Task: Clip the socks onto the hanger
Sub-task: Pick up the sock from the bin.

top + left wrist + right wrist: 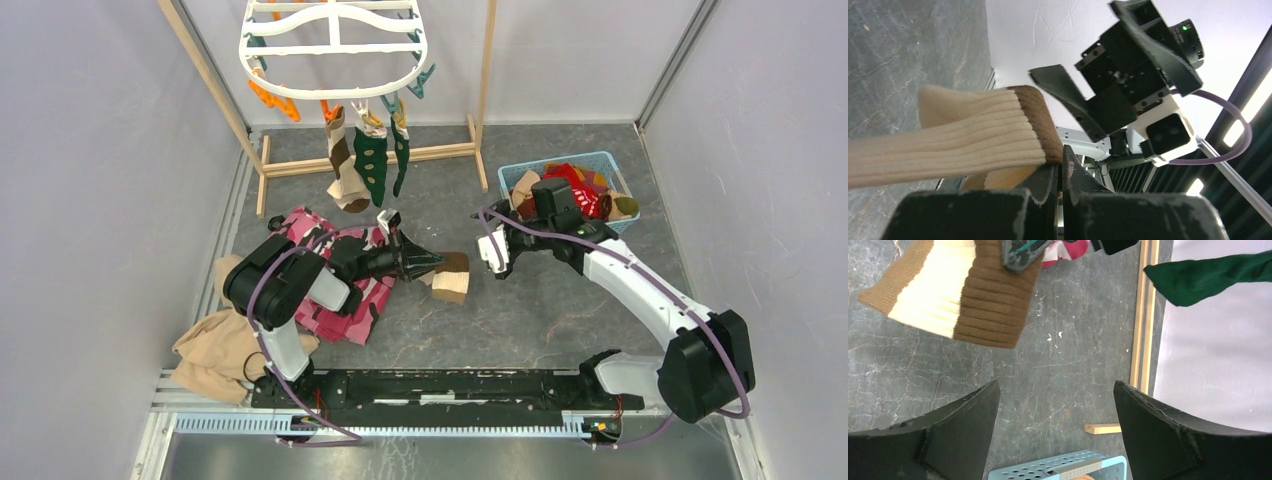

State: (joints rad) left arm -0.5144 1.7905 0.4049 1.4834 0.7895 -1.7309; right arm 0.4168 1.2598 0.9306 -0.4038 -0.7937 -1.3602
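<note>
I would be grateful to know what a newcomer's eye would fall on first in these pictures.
Most likely the white hanger at the back, with several socks dangling from its clips. Next, mid-table, the left end effector shut on a cream-and-brown sock, facing the open right end effector. The pink camouflage garment on the left and the blue basket of socks on the right add colour.
</note>
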